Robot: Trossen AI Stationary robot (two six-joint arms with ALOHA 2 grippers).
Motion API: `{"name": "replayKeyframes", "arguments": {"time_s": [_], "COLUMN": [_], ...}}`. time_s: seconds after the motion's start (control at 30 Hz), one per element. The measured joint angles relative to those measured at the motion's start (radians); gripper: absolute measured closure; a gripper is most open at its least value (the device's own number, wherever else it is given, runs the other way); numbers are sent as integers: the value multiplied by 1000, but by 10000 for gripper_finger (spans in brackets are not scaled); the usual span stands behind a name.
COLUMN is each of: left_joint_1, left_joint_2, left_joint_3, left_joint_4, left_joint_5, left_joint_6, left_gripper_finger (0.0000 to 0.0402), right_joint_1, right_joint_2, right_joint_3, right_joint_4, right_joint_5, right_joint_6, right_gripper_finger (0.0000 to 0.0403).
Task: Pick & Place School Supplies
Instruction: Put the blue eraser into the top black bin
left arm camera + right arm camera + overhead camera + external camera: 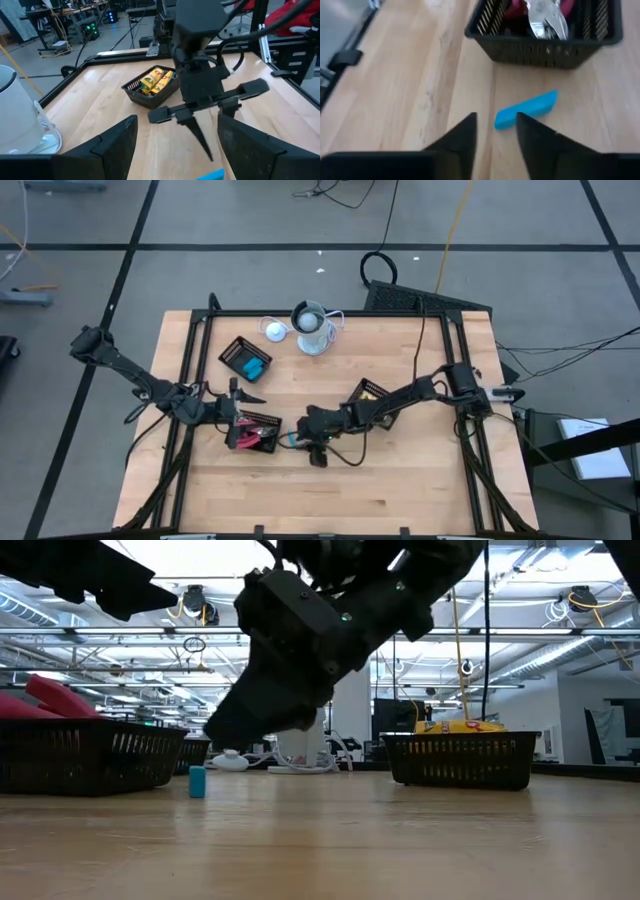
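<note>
A light-blue block (pixel 526 109) lies flat on the wooden table, beside the black mesh basket (pixel 545 47) that holds red-handled pliers (pixel 547 17). In the high view the block (pixel 290 440) sits between that basket (pixel 256 430) and my right gripper (pixel 303 438). My right gripper (pixel 495 122) is open and low, its fingertips just short of the block, touching nothing. My left gripper (pixel 175 145) is open and hovers by the pliers basket (pixel 238 393), facing the right arm. Yellow pieces (pixel 156 80) fill a third basket. More blue blocks (pixel 252 366) lie in the far-left basket.
A white-grey cup-like object with a cable (pixel 312 328) stands near the table's far edge, with a small white disc (pixel 274 330) beside it. The yellow-piece basket (pixel 368 394) lies under the right arm. A black frame rail (pixel 190 360) borders the table. Bare wood (pixel 380 490) stretches toward the near edge.
</note>
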Motion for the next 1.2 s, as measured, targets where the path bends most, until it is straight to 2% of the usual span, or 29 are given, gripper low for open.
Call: {"name": "replayKeyframes", "arguments": {"time_s": [0.17, 0.3, 0.97, 1.2], "left_joint_1": [0, 0, 0, 0], "left_joint_2": [0, 0, 0, 0], "left_joint_3": [0, 0, 0, 0], "left_joint_4": [0, -2, 2, 2], "left_joint_5": [8, 10, 25, 25], "left_joint_6": [4, 6, 9, 11], "left_gripper_finger": [131, 131, 131, 131], "right_joint_1": [-5, -19, 1, 19], "right_joint_2": [-2, 9, 59, 142], "right_joint_3": [-1, -1, 1, 87], "right_joint_4": [42, 58, 68, 63], "right_joint_5": [17, 46, 144, 131], "right_joint_6": [71, 110, 155, 157], "right_gripper_finger": [193, 161, 167, 167]}}
